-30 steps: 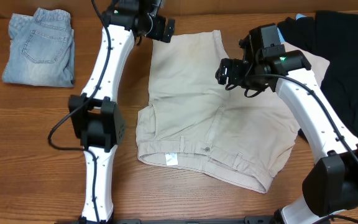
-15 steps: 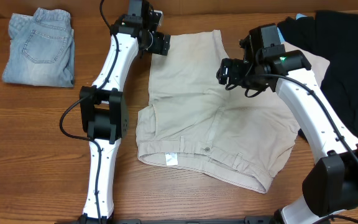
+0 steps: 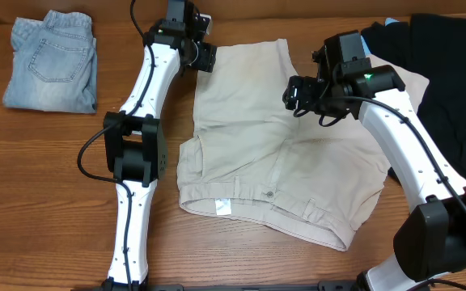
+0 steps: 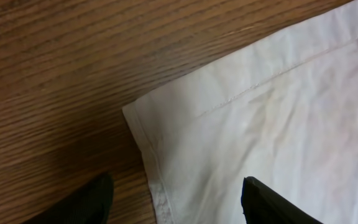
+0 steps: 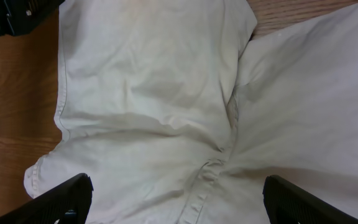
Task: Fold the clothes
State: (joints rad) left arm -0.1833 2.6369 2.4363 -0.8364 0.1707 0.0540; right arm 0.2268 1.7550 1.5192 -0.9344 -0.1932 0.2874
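Note:
The beige shorts (image 3: 273, 153) lie spread flat mid-table, waistband and white inner label (image 3: 222, 207) toward the front and legs toward the back. My left gripper (image 3: 203, 58) is open at the far left hem corner. In the left wrist view its fingers (image 4: 176, 205) straddle the hem edge (image 4: 143, 140), one over wood and one over cloth. My right gripper (image 3: 298, 95) is open and hovers over the middle of the shorts. In the right wrist view its fingers (image 5: 188, 199) are spread wide above the crotch seam (image 5: 219, 165). Neither gripper holds anything.
A folded pale denim piece (image 3: 51, 61) lies at the back left. A black garment (image 3: 451, 73) and a light-blue piece (image 3: 388, 23) lie at the back right, next to the shorts' right leg. Bare wood shows along the front.
My left arm has swung and its gripper has come down toward the shorts' far left hem corner. The right arm and the shorts have not moved.

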